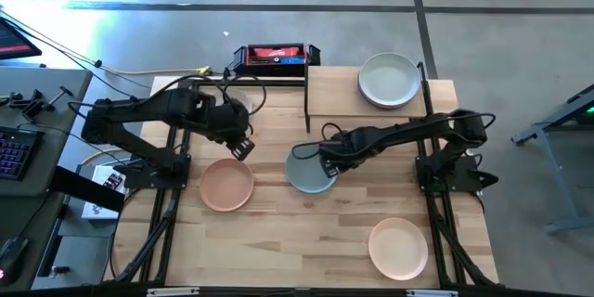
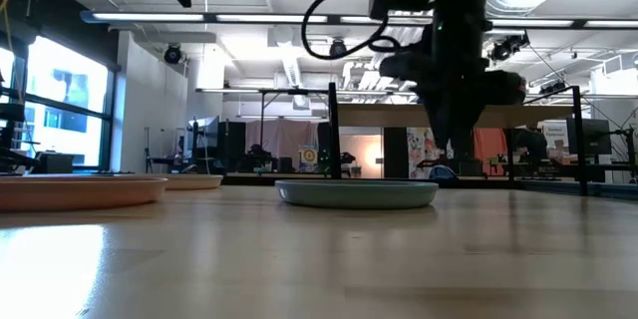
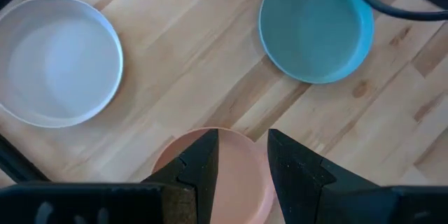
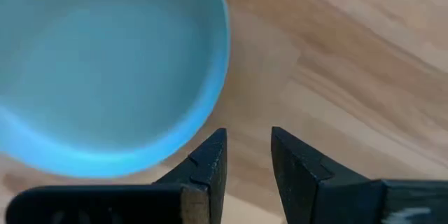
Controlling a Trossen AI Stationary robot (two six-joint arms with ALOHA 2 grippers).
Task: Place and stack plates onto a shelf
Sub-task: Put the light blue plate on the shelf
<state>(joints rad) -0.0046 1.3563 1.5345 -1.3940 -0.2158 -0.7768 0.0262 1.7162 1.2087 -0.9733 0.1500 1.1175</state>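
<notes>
Pale wood planks form the counter (image 1: 306,232), with bare room between its scattered round, shallow plates. Flat near the middle lies the blue-green plate (image 1: 306,173); the right gripper (image 1: 331,163) hovers at its rim, fingers slightly apart, pinching nothing. Above the peach plate (image 1: 226,186) hangs the left gripper (image 1: 243,146), likewise narrowly spread. Stacked plates (image 1: 389,79) rest on the shelf (image 1: 334,88) at the far edge.

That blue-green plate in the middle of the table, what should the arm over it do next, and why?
Probably lower the right gripper so its open fingers straddle the round blue-green plate's rim. In the right wrist view the fingers hang just outside that rim, gripping nothing, and the plate lies flat on the wooden table.
</notes>
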